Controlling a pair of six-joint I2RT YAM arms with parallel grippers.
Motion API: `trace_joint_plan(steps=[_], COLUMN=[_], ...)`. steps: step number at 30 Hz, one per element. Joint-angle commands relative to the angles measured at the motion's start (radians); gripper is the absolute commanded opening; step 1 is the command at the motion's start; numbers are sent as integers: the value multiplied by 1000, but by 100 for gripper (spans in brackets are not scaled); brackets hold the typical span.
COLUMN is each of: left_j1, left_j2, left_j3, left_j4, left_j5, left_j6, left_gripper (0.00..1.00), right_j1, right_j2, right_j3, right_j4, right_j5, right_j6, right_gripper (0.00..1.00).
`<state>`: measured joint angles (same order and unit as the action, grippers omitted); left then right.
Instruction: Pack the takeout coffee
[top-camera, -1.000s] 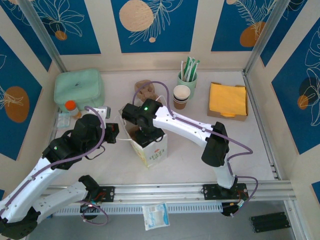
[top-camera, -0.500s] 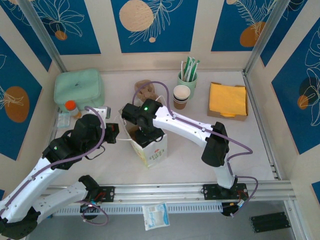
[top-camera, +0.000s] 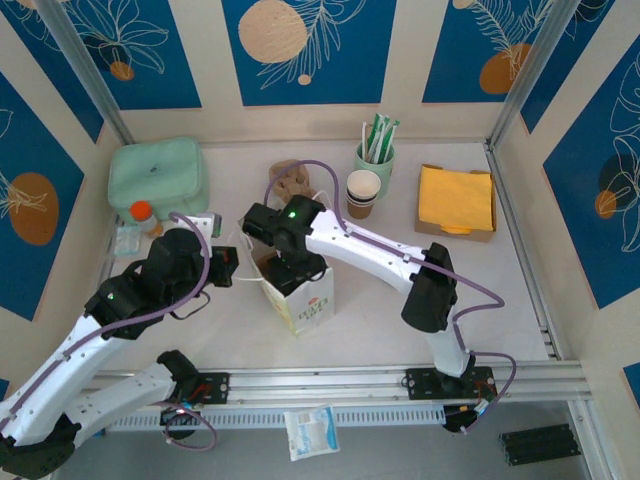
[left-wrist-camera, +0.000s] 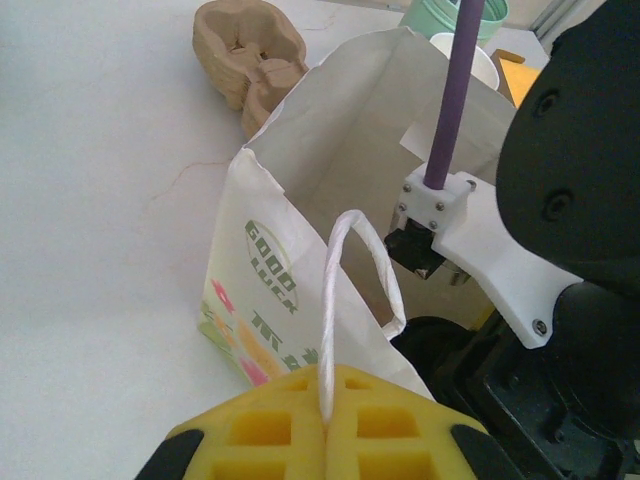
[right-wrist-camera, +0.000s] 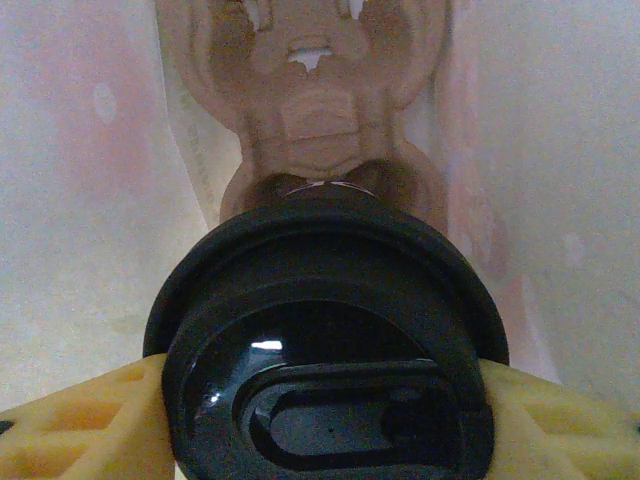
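Coffee (right-wrist-camera: 325, 340) is clamped between the right fingers (right-wrist-camera: 70, 420), one yellow pad on each side of the cup under its black lid (right-wrist-camera: 330, 300). It's held down inside the bag (top-camera: 305, 300). From the right wrist, pale bag walls stand on both sides of the fingers. A brown pulp carrier (right-wrist-camera: 305, 110) sits straight beyond the lid, close to it; can't tell if they touch.

Left fingers (left-wrist-camera: 270, 430) are closed, pinching the white handle (left-wrist-camera: 335, 290) of the bag. The bag mouth is open just beyond them. The right arm (left-wrist-camera: 480, 250) and its purple cable (left-wrist-camera: 450, 90) drop into the mouth on the right of these fingers and take up most of the opening.

Around, on the counter (top-camera: 380, 310):
- another pulp carrier (top-camera: 290, 182) beyond the bag, near its far edge
- cup stack (top-camera: 363, 192) beyond and to the right of the right fingers, near the arm
- green cup (top-camera: 375, 150) with sticks, just behind the stack
- orange napkins (top-camera: 456, 200) in a box, well to the right
- mint case (top-camera: 157, 175) and an orange-capped bottle (top-camera: 143, 215) beyond the left fingers, to their left, apart from the bag

Nothing but the right arm sits over the bag mouth.
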<state>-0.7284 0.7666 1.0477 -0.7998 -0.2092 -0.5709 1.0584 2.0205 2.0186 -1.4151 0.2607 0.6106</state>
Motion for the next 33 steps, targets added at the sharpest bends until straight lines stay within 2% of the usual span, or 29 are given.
trace_joint_plan(steps=[1,33], left_j1=[7,6], left_j2=[-13,-7], left_j3=[-12,-8], left_j4=[5,5], left_j5=[13,19], left_j6=[0,-3], left_gripper=[0,0], right_j1=[-10,-16], right_j2=[17,0], right_j3=[3,-72], right_j4=[17,74], right_j5=[-29,-10], right_j6=[5,14], right_gripper=[50,50])
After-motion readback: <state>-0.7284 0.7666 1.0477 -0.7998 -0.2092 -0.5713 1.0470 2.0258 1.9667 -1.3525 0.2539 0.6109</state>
